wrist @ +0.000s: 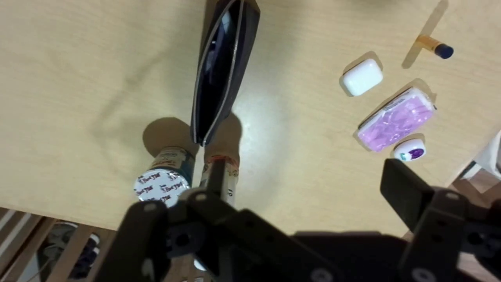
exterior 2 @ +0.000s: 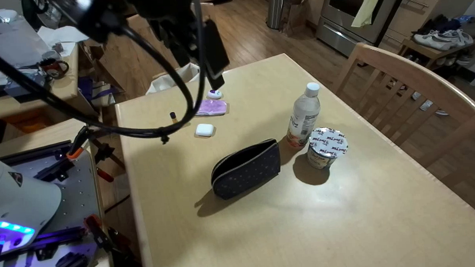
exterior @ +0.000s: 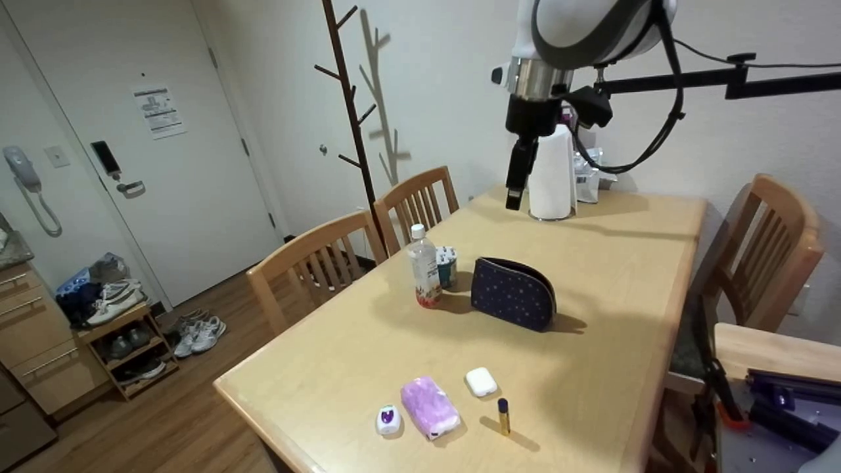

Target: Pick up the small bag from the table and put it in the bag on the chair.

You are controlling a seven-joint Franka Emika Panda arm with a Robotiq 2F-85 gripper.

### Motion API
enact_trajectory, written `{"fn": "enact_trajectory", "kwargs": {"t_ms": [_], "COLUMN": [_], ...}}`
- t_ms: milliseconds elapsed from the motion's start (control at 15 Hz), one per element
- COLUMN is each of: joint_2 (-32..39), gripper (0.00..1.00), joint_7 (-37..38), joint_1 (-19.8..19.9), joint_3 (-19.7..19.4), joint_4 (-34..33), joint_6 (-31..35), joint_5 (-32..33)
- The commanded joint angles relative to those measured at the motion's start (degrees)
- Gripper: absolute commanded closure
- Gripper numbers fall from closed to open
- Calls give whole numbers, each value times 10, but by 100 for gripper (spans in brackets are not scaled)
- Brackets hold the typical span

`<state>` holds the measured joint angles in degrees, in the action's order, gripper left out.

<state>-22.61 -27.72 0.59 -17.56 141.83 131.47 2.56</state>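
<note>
The small bag (exterior: 512,293) is a dark navy pouch with small light dots. It stands upright on the light-wood table (exterior: 617,263), its zipped top gaping open; it also shows in an exterior view (exterior 2: 249,174) and at the top of the wrist view (wrist: 219,74). My gripper (wrist: 304,170) is open and empty in the wrist view, above the table and apart from the pouch. It also shows in both exterior views (exterior: 514,197) (exterior 2: 216,79). A pale cloth bag (exterior 2: 176,78) shows past the table's end, partly hidden by the arm and cable; its chair is mostly hidden.
A clear bottle (exterior 2: 303,115) and a foil-lidded cup (exterior 2: 327,146) stand close to the pouch. A purple tissue pack (exterior: 430,407), white case (exterior: 481,382), small white-purple item (exterior: 388,420) and small tube (exterior: 504,417) lie nearer one end. A paper towel roll (exterior: 552,174) stands at the other end.
</note>
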Motion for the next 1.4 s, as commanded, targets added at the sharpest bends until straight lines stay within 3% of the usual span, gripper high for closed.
{"fn": "enact_trajectory", "kwargs": {"t_ms": [0,267,733,1333], "joint_2": [83,138,225,277], "gripper": [0,0,0,0], "joint_7": [-99,-83,-33,-48], "joint_1": [-23,3,40,84], "joint_3": [-28,-10,19,40], "joint_4": [-54,-79,-120,-141], "joint_6": [-13,-25,-83,-103], "joint_5": [-87,-129,-132,-144]}}
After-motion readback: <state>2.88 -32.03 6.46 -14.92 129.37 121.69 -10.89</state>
